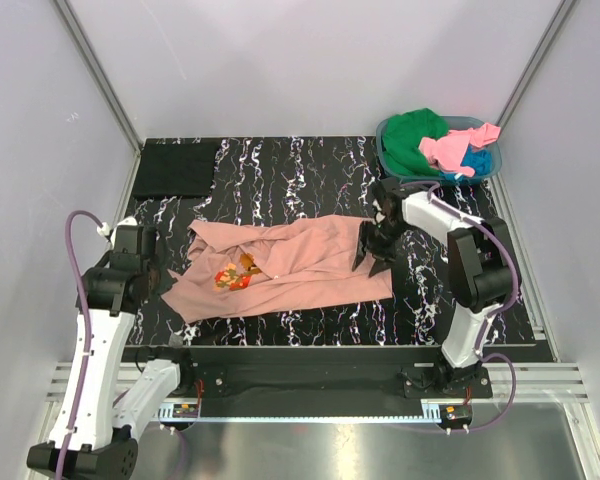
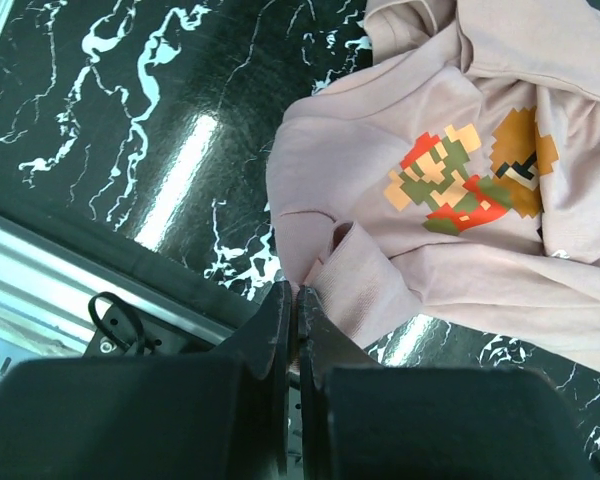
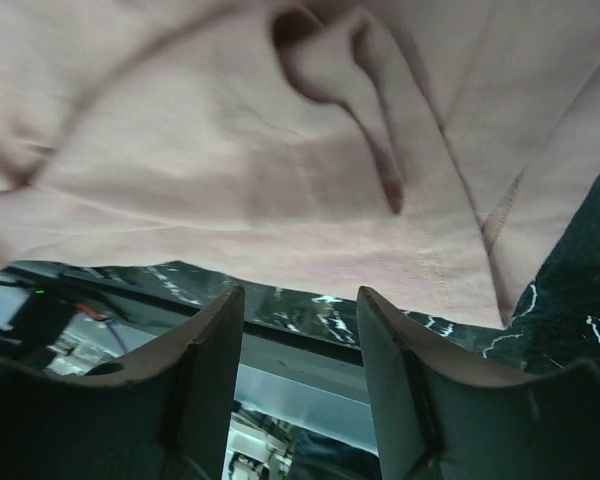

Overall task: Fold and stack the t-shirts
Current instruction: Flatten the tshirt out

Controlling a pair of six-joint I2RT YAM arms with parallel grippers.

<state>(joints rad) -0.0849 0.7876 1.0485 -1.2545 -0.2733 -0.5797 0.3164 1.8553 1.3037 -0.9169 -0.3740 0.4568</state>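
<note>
The right jaws stood spread with nothing between them at the right hem of the salmon-pink t-shirt. The right arm folded back from lower right toward centre frame. The left jaws were pressed together at the shirt's lower-left edge; whether they pinched cloth could not be told. The left arm rose from lower left. The shirt lay rumpled, print up, mid-worktop.

Rumpled salmon-pink tee lies print-up; black tee lies folded.
</note>
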